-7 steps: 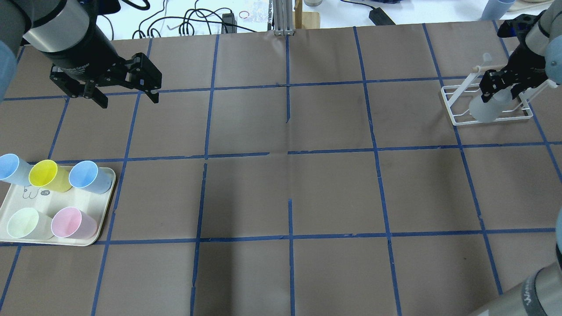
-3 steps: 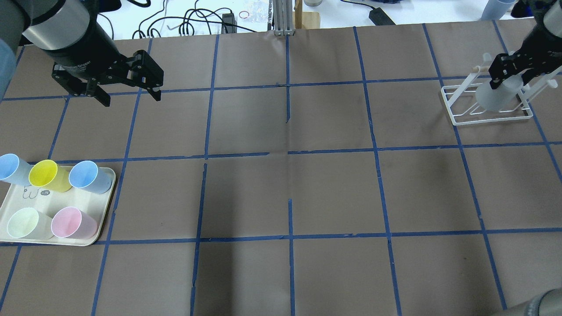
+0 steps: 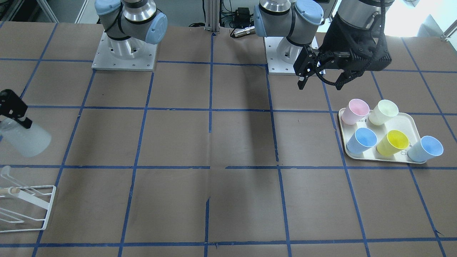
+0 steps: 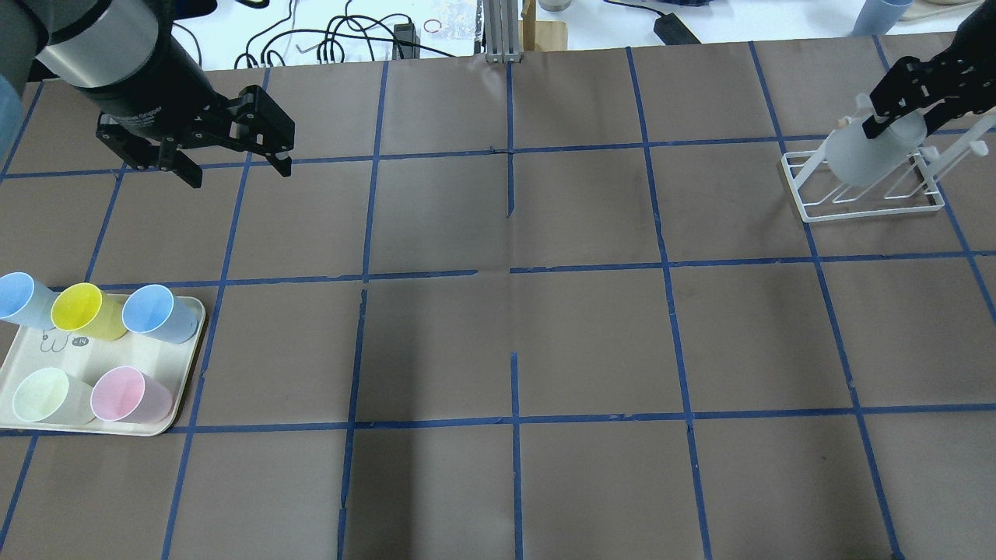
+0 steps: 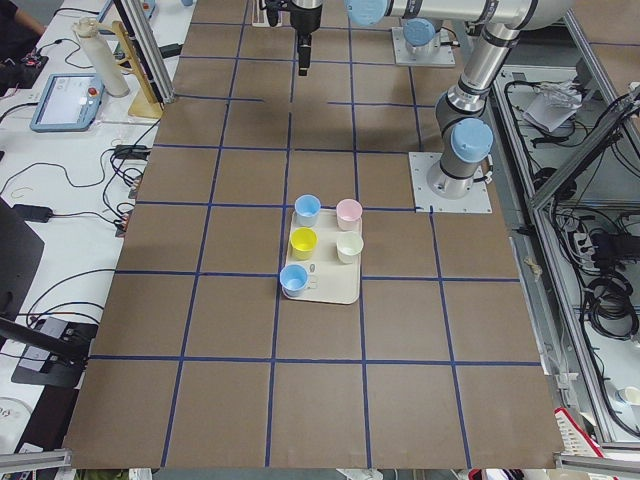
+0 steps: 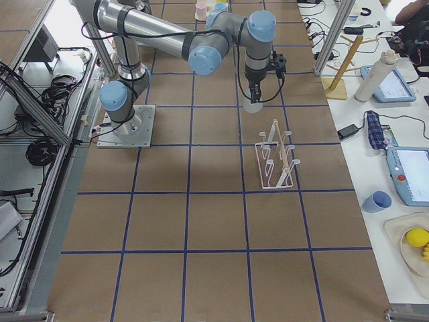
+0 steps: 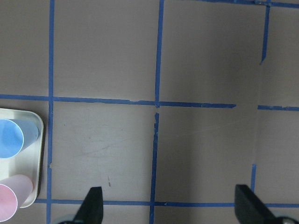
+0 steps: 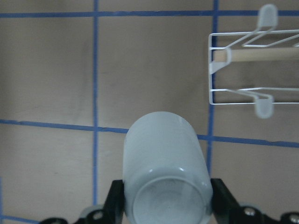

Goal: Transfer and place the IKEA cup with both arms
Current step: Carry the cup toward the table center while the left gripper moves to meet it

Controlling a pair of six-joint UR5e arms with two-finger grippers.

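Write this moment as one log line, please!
right gripper: shut on grey cup, aloft | left gripper: open, empty | rack: apart from cup

Silver-grey arms [image 6: 151, 28] have light blue joint caps [image 3: 159, 25] and black end effectors [image 4: 240, 177].

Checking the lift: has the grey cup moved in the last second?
Yes. Overhead, the cup has shifted up the picture relative to the rack.
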